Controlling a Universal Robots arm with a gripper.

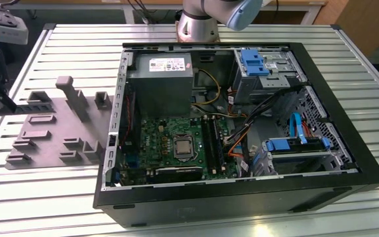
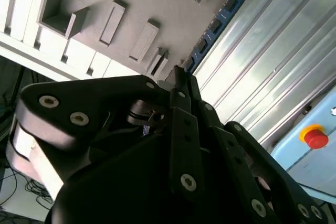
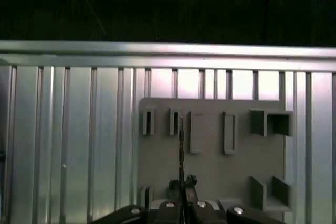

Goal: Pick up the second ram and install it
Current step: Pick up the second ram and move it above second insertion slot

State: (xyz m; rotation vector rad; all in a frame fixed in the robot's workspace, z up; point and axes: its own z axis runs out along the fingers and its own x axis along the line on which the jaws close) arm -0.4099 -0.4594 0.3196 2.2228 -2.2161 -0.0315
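Gripper (image 2: 178, 80) is seen clamped narrowly near the middle of the ram (image 2: 216, 23); the blue stick is held with its long axis running crosswise to the fingers; it is seen edge-on against the grey fixture (image 3: 210, 171) on the slatted table (image 3: 68, 145).

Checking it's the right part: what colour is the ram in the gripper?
The ram is blue with black chips; the second wrist view shows it best.
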